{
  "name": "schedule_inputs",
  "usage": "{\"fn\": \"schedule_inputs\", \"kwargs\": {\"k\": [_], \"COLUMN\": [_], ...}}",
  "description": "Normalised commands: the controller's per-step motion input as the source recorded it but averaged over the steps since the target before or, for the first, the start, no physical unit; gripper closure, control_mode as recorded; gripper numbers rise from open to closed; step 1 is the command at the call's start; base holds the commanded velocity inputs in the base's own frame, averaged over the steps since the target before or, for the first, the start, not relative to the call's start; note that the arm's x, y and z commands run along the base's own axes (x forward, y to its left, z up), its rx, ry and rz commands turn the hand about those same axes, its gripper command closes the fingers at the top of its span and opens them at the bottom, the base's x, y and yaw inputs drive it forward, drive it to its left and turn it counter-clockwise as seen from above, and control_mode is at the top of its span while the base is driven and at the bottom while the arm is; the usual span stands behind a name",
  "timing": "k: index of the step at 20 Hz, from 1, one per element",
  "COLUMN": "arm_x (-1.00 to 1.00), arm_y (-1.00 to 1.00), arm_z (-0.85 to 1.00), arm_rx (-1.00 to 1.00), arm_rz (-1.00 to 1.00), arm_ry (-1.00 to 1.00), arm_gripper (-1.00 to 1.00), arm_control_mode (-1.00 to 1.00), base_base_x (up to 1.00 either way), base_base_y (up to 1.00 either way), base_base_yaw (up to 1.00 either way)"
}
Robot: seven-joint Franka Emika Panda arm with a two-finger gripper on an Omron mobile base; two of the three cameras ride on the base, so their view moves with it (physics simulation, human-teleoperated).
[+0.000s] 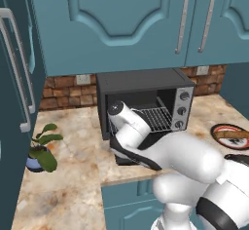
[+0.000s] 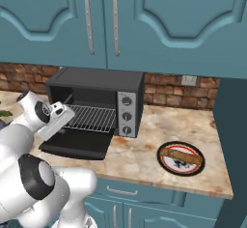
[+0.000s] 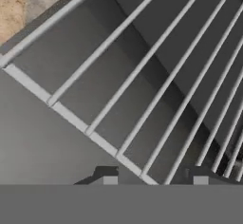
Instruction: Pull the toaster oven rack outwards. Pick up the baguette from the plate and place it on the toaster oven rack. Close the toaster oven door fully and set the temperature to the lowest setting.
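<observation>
The dark grey toaster oven (image 1: pixel 146 84) (image 2: pixel 96 79) stands against the brick wall. Its door (image 2: pixel 77 145) lies open and flat on the counter. The silver rack (image 1: pixel 158 118) (image 2: pixel 91 117) (image 3: pixel 142 76) sits at the oven's mouth. My gripper (image 2: pixel 60 113) (image 3: pixel 154 179) is at the rack's front left corner, open, with the front bar running between the fingertips (image 3: pixel 110 179). In the left base view my own wrist hides the fingers. The tan baguette (image 1: pixel 233 136) (image 2: pixel 181 156) lies on the red-rimmed plate (image 1: pixel 216 129) (image 2: pixel 164 166), right of the oven.
Three knobs (image 1: pixel 182 109) (image 2: pixel 126 116) line the oven's silver strip on its right side. A potted plant (image 1: pixel 44 148) stands on the counter at the left. Blue upper cabinets (image 2: pixel 120 19) hang low over the oven. A tall cabinet (image 1: pixel 14 78) closes off the left.
</observation>
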Motion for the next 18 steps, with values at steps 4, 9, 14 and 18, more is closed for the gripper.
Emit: {"fn": "schedule_inputs", "kwargs": {"k": [4,9,14,18], "arm_x": [-0.54,-0.69,-0.69,-0.27], "arm_y": [0.00,-0.14,-0.59,-0.97], "arm_z": [-0.36,0.23,0.62,0.54], "arm_rx": [0.00,0.00,0.01,0.07], "arm_rz": [0.00,-0.01,-0.08,-0.19], "arm_ry": [0.22,-0.02,-0.15,-0.07], "arm_gripper": [-1.00,-1.00,-1.00,-1.00], "arm_control_mode": [-1.00,-1.00,-1.00,-1.00], "base_base_x": [0.00,0.00,0.00,0.00], "base_base_y": [0.00,0.00,0.00,0.00], "base_base_yaw": [0.00,0.00,0.00,0.00]}}
